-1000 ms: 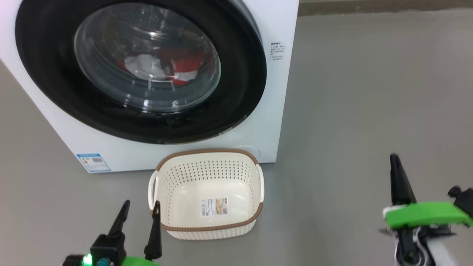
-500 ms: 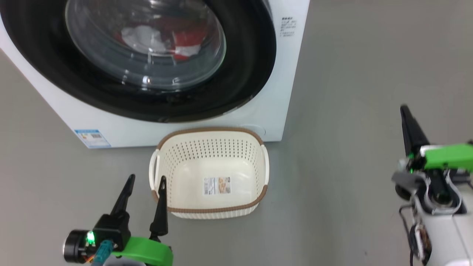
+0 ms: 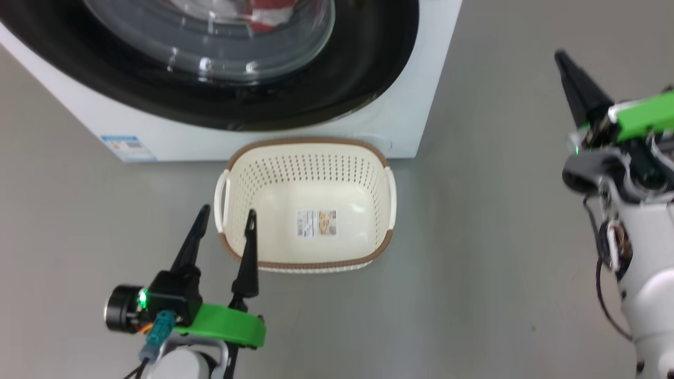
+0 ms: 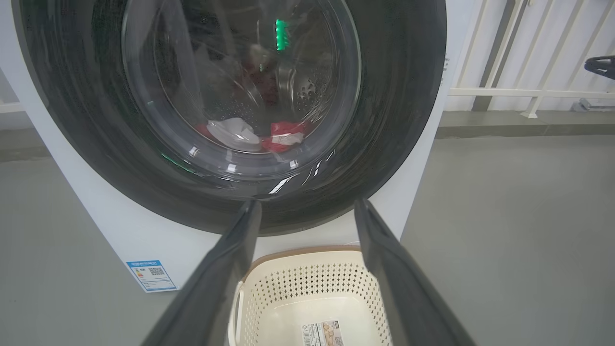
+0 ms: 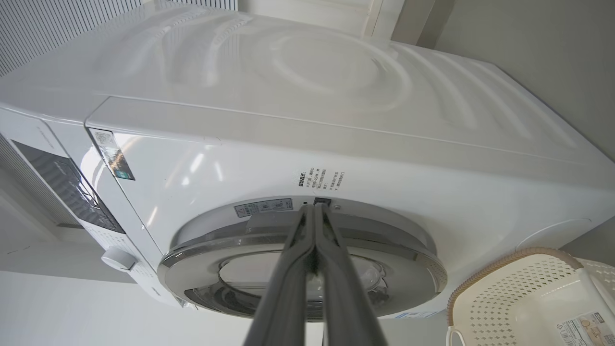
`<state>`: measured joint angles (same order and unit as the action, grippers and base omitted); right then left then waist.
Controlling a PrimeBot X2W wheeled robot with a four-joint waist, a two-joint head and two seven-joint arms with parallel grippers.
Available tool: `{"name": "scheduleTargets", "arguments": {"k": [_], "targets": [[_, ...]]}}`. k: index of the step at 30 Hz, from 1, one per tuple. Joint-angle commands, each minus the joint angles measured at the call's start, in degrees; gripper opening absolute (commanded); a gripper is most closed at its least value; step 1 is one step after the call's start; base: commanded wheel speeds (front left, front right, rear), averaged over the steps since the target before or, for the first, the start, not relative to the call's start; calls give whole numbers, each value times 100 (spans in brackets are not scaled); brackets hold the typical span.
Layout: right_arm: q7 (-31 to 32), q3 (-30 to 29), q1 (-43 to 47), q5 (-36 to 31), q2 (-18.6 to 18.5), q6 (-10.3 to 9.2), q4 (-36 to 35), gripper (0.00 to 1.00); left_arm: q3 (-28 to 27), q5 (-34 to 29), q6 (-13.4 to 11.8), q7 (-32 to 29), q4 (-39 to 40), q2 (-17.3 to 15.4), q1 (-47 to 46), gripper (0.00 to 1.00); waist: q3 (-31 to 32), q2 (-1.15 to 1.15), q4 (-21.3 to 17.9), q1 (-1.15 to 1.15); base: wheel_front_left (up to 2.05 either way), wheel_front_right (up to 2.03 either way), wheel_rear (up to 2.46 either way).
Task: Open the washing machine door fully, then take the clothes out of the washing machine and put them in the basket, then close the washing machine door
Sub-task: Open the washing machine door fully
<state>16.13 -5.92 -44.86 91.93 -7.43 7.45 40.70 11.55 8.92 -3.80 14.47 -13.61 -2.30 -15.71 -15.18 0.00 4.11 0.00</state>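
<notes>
A bare grey floor (image 3: 500,263) runs under everything. Nearest, the left fingers (image 3: 249,226) stand spread wide with nothing between them, their tips at the left rim of the basket (image 3: 310,143). The basket sits empty just ahead of them, at the foot of the washing machine (image 3: 416,121). The right fingers (image 3: 561,57) are pressed together, holding nothing, and point at the edge of the slightly open washing machine door (image 3: 379,68). Behind its glass lie the clothes (image 4: 283,137), red and white. The door looks stiff, heavy and glossy, probably slippery, so its outer edge seems the place to hook. The clothes should be light and limp and could be pinched anywhere. Since a second ago the head camera has dipped and the right fingers have advanced towards the door, while the left have hardly moved.
</notes>
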Motion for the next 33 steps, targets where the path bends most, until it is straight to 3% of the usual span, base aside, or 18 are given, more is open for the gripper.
{"name": "scheduleTargets", "arguments": {"k": [1,15,33], "targets": [[73,137,-278,-11,-34,3,-69,0,-108,77,-68,52,167,-58,-194,100,-229,0,152,0,0,0,0],[746,404,-1762,-33,-75,3,677,0,388,290,-240,52,211,-58,-634,100,-719,0,596,0,0,0,0],[868,677,-2797,-348,-159,3,1209,0,809,472,-422,52,470,-58,-863,100,-1139,0,1059,0,0,0,0]]}}
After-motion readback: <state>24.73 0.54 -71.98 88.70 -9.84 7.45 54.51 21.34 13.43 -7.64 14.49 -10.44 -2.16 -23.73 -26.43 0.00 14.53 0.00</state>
